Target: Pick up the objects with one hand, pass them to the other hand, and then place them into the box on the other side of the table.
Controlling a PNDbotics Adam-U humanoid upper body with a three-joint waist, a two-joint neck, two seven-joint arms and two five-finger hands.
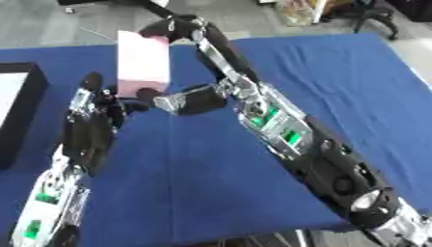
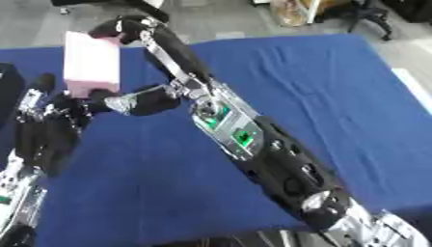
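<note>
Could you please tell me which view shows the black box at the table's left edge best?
The left eye view: the black box shows its rim and pale interior there. The right eye view catches only a dark corner at its left border.

pale pink box-shaped object [image 1: 141, 62], flat rectangular face toward cam, stands upright w/ long side vertical, held up off the blue table [image 1: 337, 82]. its top edge sits at the fingers of the right hand [image 1: 173, 28], its bottom edge meets the left hand [image 1: 127, 102]. black box [image 1: 19, 111] w/ white inside lies well left of it, at the table's left edge
</note>
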